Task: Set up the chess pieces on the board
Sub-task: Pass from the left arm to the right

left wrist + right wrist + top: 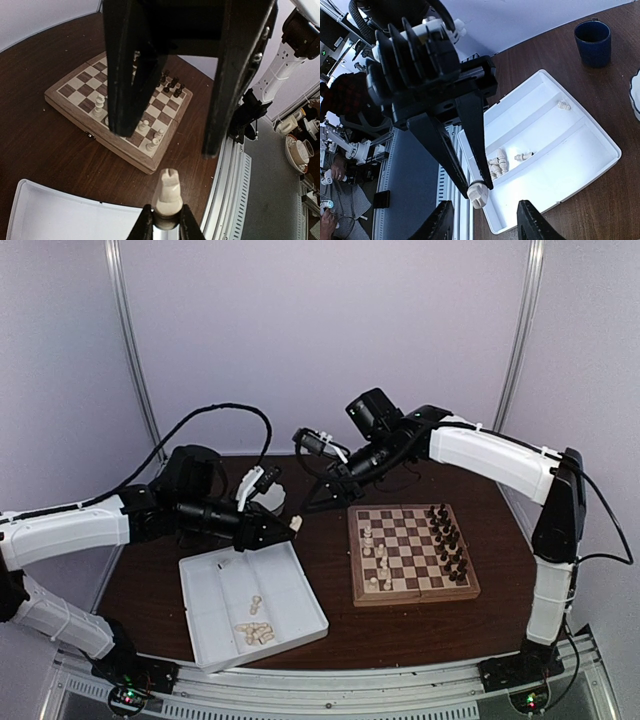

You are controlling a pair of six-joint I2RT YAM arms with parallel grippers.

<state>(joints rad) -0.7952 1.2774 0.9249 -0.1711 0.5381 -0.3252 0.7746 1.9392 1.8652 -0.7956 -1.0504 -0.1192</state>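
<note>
Sitting clamped in the left claw (166,212), cream chess piece (167,190) faces the released right claw (485,217).

Board (405,540): sq. wood, tan/dk-brown checks, pale rim, flat on table (330,540), R of white tray (292,590). Dark pieces (447,540): upright, approx. two files along board's R edge. Cream pieces (376,558): a few upright on board's L side, more lying loose in tray, most clustered at near end. One cream piece (167,190) upright, base pinched in left gripper (166,222), in air near tray's far corner, short of board.
</note>
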